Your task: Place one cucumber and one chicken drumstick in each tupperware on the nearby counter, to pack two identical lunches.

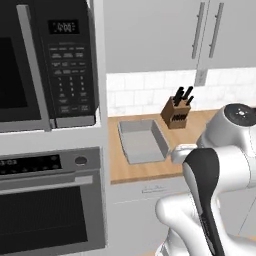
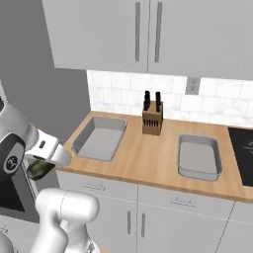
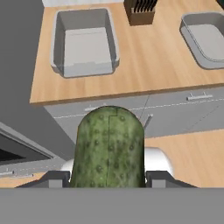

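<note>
Carrying the cucumber (image 3: 109, 148) clamped between my fingers (image 3: 107, 178), I judge it could clip the tabletop (image 3: 144, 57) edge — I'm low before the left tupperware (image 3: 84, 41).

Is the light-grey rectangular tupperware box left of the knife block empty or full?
Empty. The light-grey rectangular tupperware box shows only its bare floor; the dark green cucumber is between the fingers, short of the counter.

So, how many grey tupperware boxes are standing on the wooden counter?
2. One shallow light-grey rectangular tupperware stands at the left end of the light-brown wooden counter, left of the knife block; the other tupperware stands right of it, near the black cooktop.
</note>
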